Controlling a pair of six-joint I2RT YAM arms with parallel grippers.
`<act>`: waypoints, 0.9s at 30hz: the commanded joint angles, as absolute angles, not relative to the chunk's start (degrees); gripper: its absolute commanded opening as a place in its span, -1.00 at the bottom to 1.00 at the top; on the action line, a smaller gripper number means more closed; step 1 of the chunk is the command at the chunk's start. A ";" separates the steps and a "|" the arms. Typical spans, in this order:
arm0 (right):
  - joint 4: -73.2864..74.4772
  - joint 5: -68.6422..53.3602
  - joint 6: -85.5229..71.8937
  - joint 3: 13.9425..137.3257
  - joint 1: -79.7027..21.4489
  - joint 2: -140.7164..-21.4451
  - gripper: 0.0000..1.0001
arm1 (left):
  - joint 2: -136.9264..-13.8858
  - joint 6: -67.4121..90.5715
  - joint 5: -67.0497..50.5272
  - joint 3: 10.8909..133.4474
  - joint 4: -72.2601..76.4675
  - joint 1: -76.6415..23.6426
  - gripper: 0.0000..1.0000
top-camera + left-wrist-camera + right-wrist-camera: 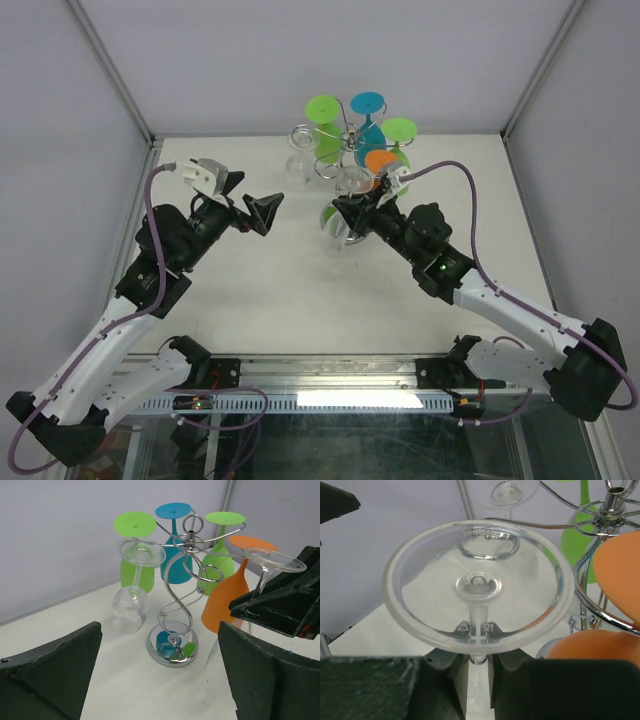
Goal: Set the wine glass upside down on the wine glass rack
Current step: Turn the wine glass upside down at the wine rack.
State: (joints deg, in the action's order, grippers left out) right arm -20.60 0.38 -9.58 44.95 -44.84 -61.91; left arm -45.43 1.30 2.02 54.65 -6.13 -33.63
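**Item:** wine glass [479, 585], clear, inverted, foot uppermost. Location: over the bench [230, 300], just near-right of the wine glass rack [175, 610], not yet hung.

**Hold:** right fingers [560, 690] clamped on the stem just below the foot. Left fingers [55, 675] spread wide apart and holding nothing, well left of the rack.

**Rack stock, all hung bowl-down:**
- clear glass [131, 605], left side
- left green glass [136, 575], far left
- blue glass [174, 562], far centre
- right green glass [217, 565], far right
- orange glass [227, 600], right side, just beside the held glass

**Contents:** every bowl looks empty. No liquid can be seen in the held glass either.

**Hazards (judged):**
- The foot is close to the orange glass and the wire scrolls. A sideways drift could knock them, set the hung glasses swinging or rock the rack.
- The stem is thin and smooth, so the glass may slip or twist in the grip.
- If the foot meets a scroll off-line, it could catch on the wire and not seat.
- Which scroll is free cannot be told for certain.
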 commanded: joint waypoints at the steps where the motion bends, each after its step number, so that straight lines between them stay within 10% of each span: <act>1: -21.05 -1.14 -10.61 44.98 -46.53 -58.55 -1.00 | -44.30 2.19 -4.57 53.37 -1.19 -32.96 0.98; 27: -20.85 -5.36 -23.76 59.51 -50.01 -64.93 -1.00 | -47.94 5.52 -26.37 49.52 5.55 -33.03 0.98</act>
